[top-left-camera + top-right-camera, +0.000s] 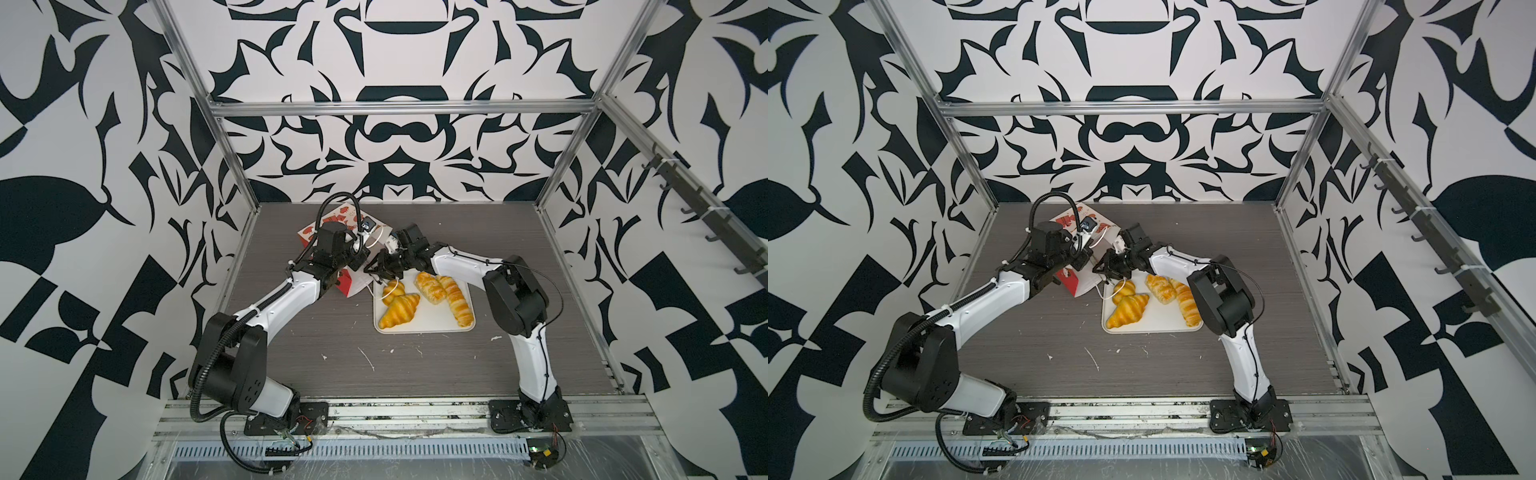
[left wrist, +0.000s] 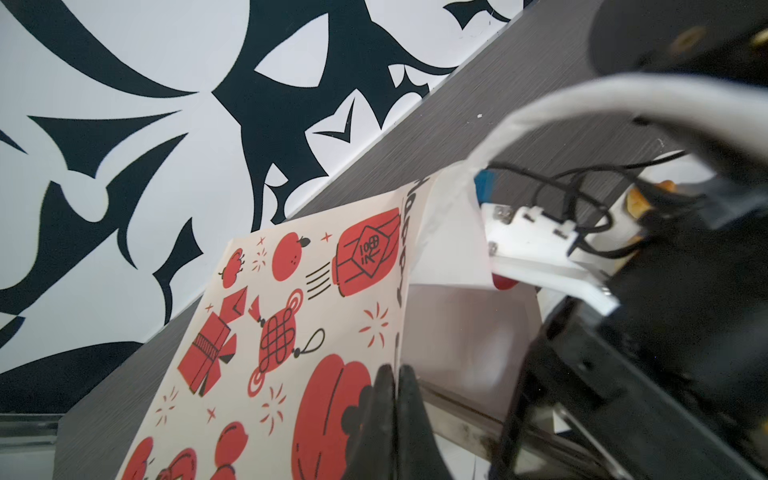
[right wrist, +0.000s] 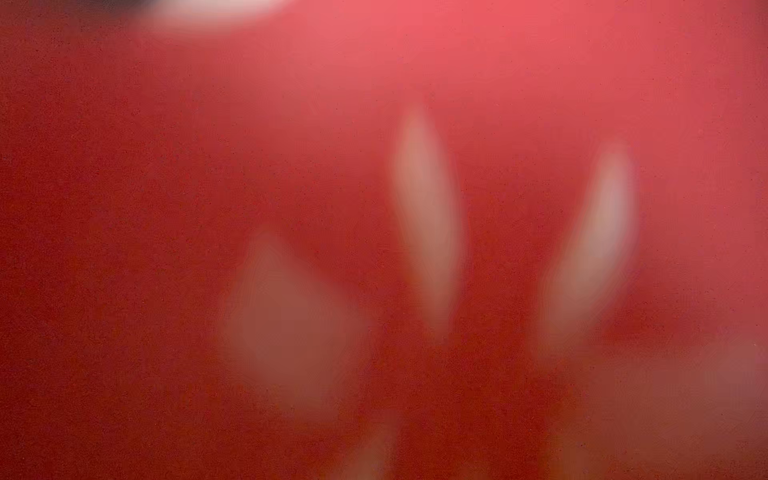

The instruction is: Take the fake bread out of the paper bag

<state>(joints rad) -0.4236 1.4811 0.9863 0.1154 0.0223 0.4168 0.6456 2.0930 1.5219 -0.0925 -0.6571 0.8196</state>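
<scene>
Fake bread (image 1: 400,311), four pieces showing, lies on the white tray (image 1: 424,329) just right of centre. Behind it, the right gripper (image 1: 374,270) sits against the paper bag (image 1: 336,216); whether its jaws are spread or together cannot be made out. The left gripper (image 2: 395,374) pinches the bag's edge at mid-frame.

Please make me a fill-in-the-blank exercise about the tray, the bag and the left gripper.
1. The white tray holds ___ golden pastries.
2. The prints on the paper bag are black and ___.
3. The left gripper is shut on the edge of the ___.
Missing words: four; red; bag.
</scene>
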